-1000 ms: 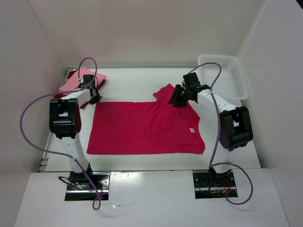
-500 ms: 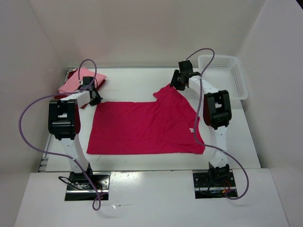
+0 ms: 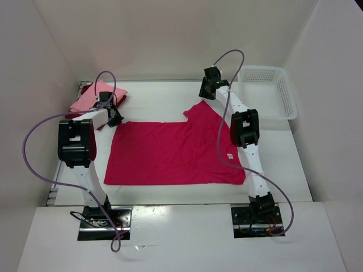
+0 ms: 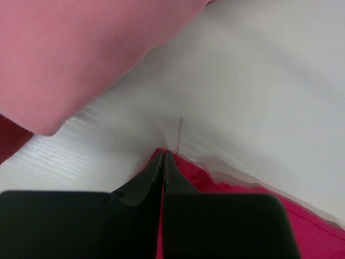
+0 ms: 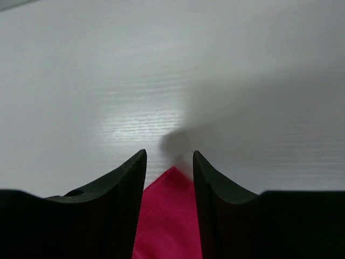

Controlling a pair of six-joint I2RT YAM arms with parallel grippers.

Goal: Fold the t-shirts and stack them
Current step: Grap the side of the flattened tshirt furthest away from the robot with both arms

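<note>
The crimson t-shirt [image 3: 170,153] lies spread flat across the middle of the bench [image 3: 153,99], its near side already folded in. Over at ten o'clock the pink t-shirt [image 3: 91,97] sits folded on top of the dark red t-shirt [image 3: 84,89], so it looks like two down and one to go. The white basket [image 3: 264,68] stands off at two o'clock, out of the play.

The left jaws are at the shirt's ten o'clock corner, pressed fully together. The wrist view shows the corner [image 4: 188,172] of crimson cloth pinched right at their tips, low on the bench. The right jaws are out at the shirt's one o'clock, over the sleeve tip [image 5: 171,186] that pokes toward twelve. They stand well apart, straddling that point of cloth and holding nothing.

The step in hand reads as taking hold of the far edge for the next fold: one side caught, the other lined up. Next call, I'd say, is for the right jaws to drop to the bench and close on that sleeve tip, deep enough to catch real cloth rather than skim the point. Then both arms should lift together and carry the far edge toward six o'clock, keeping level so the shirt doesn't skew
</note>
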